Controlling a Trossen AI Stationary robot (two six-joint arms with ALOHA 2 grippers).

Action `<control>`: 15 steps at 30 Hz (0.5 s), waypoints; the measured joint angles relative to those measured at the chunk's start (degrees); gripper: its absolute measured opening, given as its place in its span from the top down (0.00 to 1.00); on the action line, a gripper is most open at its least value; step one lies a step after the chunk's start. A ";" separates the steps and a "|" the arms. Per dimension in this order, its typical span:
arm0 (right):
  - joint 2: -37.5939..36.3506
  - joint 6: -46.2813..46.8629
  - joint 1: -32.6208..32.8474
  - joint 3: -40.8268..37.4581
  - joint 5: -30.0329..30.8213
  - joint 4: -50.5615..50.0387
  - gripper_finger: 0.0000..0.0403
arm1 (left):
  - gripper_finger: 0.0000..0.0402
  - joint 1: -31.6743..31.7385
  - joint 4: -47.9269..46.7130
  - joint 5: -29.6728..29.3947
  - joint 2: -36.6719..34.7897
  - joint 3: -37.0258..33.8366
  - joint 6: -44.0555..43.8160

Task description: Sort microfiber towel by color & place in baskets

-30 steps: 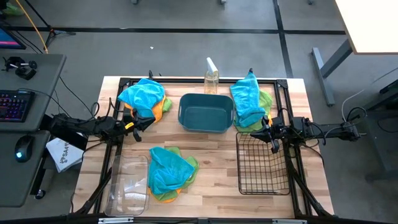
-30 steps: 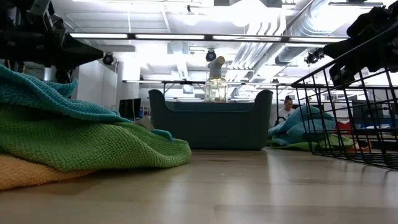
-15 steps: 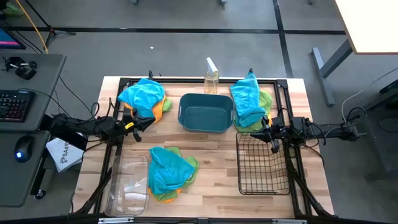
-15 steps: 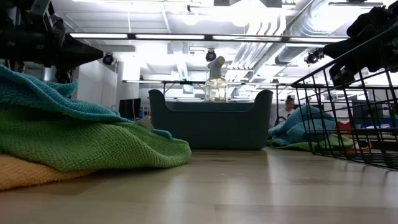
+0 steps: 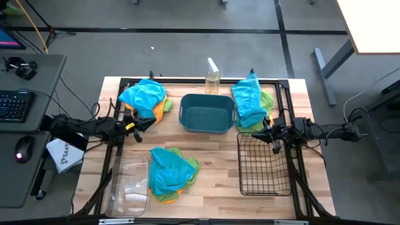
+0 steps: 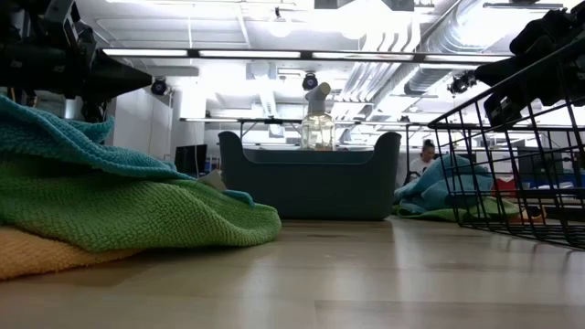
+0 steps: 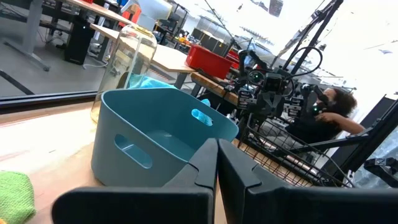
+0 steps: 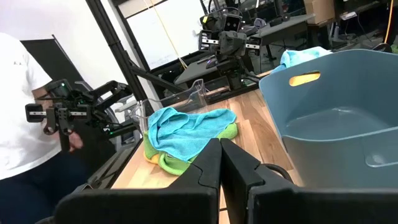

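Honestly, with the left gripper point(image 5: 139, 122) and right gripper point(image 5: 267, 132) both pinched together and empty, and the microfiber towels point(image 5: 170, 172) heaped in three mixed piles around the empty baskets point(image 5: 205, 114), one grab risked dragging several colours at once.

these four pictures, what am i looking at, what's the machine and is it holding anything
It is one table robot with two dark arms, seen from four cameras at once: one overhead, one at tabletop level, one on each wrist. Overhead, the left pincer and right pincer wait at the table's sides, both shut and empty. On the wooden table lie three piles of towels, turquoise over green and orange, plus a teal tub, a black wire basket, a clear bin and a spray bottle. No basket holds a towel.
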 joint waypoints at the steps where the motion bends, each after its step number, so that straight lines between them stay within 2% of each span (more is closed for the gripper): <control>1: 0.01 0.01 -0.02 0.00 0.00 -0.01 1.00 | 1.00 0.01 0.00 0.00 0.00 -0.01 0.01; 6: 0.02 0.00 0.00 0.00 0.00 -0.01 1.00 | 1.00 0.00 0.51 -0.07 0.00 -0.02 -0.02; 9: 0.01 0.01 -0.01 0.00 0.00 -0.02 1.00 | 1.00 0.01 4.65 -0.20 0.00 -0.04 -4.11; 12: 0.02 0.00 -0.02 0.00 0.00 -0.02 1.00 | 1.00 0.15 13.54 -4.14 0.11 -0.04 -9.37; 15: 0.00 0.00 -0.02 0.00 0.00 -0.02 1.00 | 1.00 1.73 26.53 -9.02 2.05 -0.04 -8.46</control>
